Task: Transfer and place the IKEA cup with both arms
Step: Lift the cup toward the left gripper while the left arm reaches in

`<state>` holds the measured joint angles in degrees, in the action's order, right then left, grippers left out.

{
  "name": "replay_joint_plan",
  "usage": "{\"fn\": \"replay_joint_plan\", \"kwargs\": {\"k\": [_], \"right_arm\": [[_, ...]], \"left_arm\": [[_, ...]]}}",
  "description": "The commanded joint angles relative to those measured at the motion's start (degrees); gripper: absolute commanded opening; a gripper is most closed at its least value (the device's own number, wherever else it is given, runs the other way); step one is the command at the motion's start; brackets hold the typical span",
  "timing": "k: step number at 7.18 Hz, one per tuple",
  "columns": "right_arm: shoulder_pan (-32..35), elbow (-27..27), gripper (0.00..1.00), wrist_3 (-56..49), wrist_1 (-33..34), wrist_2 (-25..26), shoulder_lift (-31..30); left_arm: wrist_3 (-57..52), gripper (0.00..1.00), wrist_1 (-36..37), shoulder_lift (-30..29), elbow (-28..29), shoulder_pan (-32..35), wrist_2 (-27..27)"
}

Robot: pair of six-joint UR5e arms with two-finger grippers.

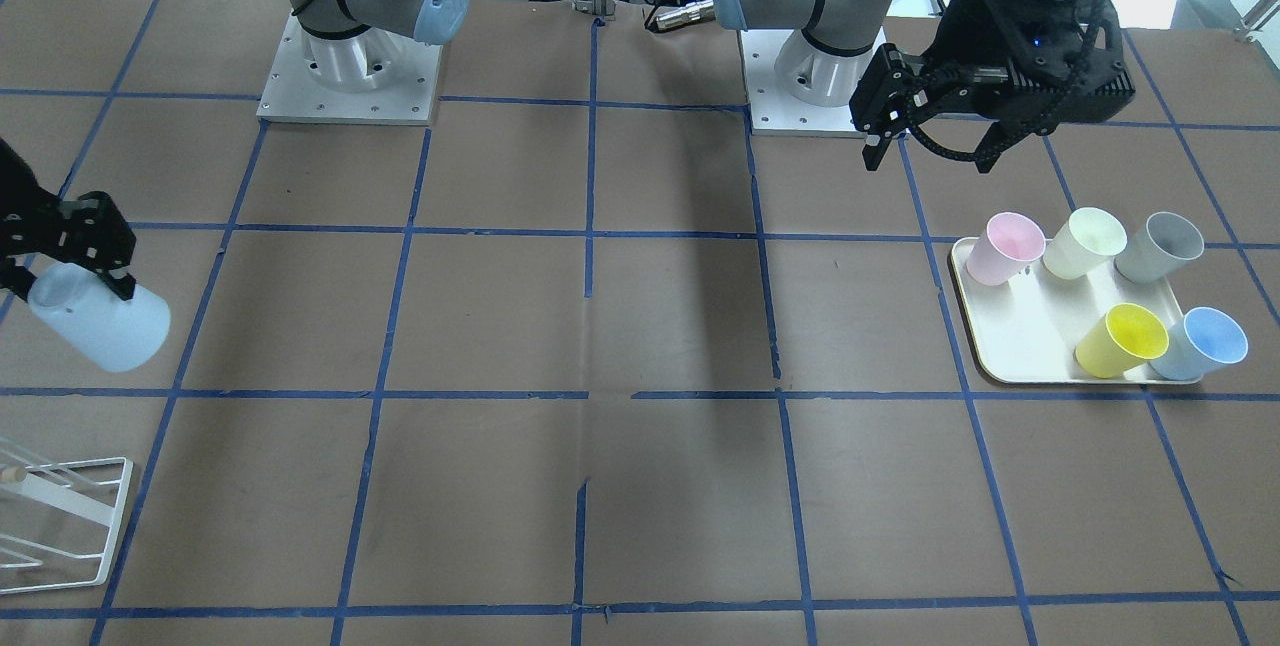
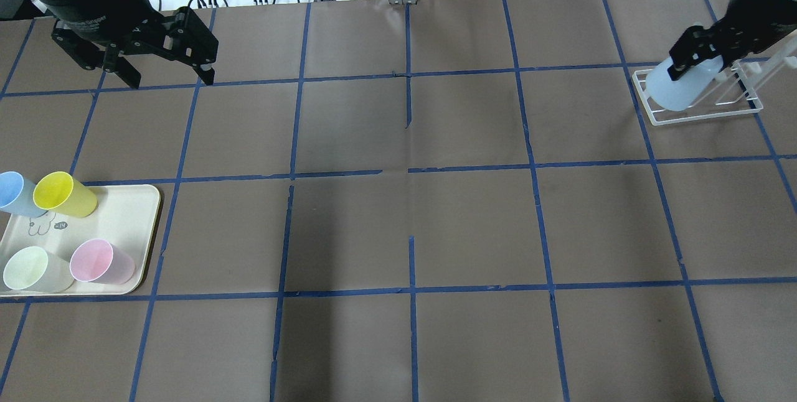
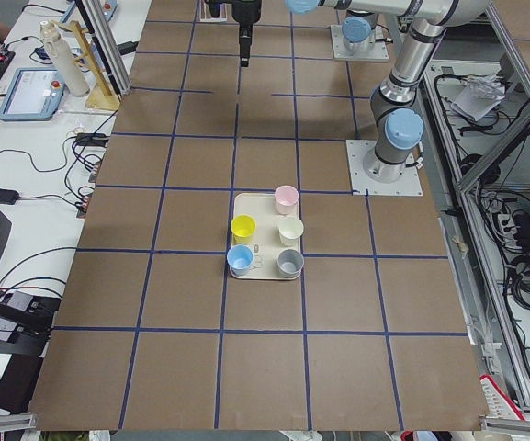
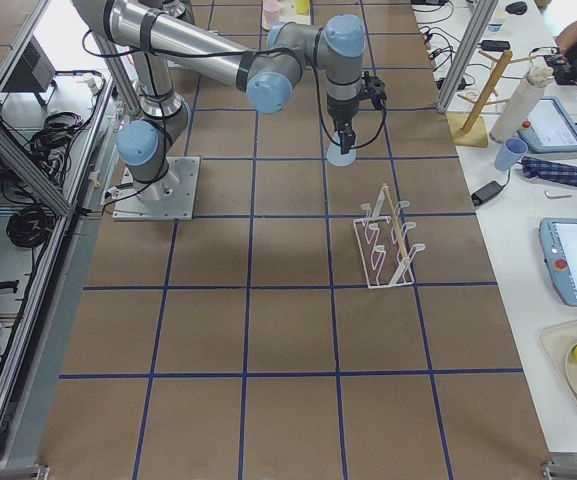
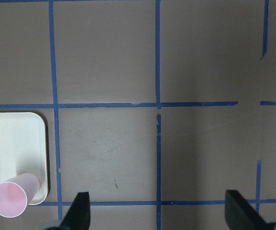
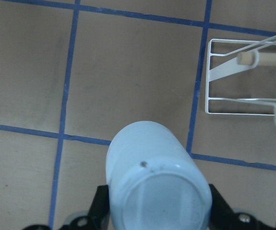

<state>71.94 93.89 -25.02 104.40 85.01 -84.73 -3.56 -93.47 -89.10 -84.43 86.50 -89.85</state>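
My right gripper is shut on a pale blue IKEA cup by its base end. It holds the cup tilted in the air, mouth pointing away from the wrist, just beside the white wire rack. The cup also shows in the overhead view and its base fills the right wrist view. My left gripper is open and empty, hanging above the table behind the tray. A second pale blue cup stands on that tray's front corner.
The tray also holds a yellow cup, a pink cup, a pale cream cup and a grey cup. The rack has white-tipped pegs. Both arm bases stand at the table's robot-side edge.
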Motion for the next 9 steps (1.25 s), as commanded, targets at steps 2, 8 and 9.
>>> {"fn": "replay_joint_plan", "kwargs": {"k": [2, 8, 9], "right_arm": [[14.06, -0.03, 0.00, 23.55, -0.08, -0.28, -0.87], [19.82, 0.67, 0.00, 43.45, -3.42, -45.98, -4.92], [19.04, 0.76, 0.00, 43.48, -3.59, -52.25, -4.57]], "left_arm": [[-0.66, 1.00, -3.19, 0.42, -1.17, -2.54, 8.85], [-14.81, 1.00, -13.75, 1.93, -19.25, -22.79, 54.69], [-14.72, 1.00, -13.58, 2.70, -22.50, -19.48, 62.96]]}}
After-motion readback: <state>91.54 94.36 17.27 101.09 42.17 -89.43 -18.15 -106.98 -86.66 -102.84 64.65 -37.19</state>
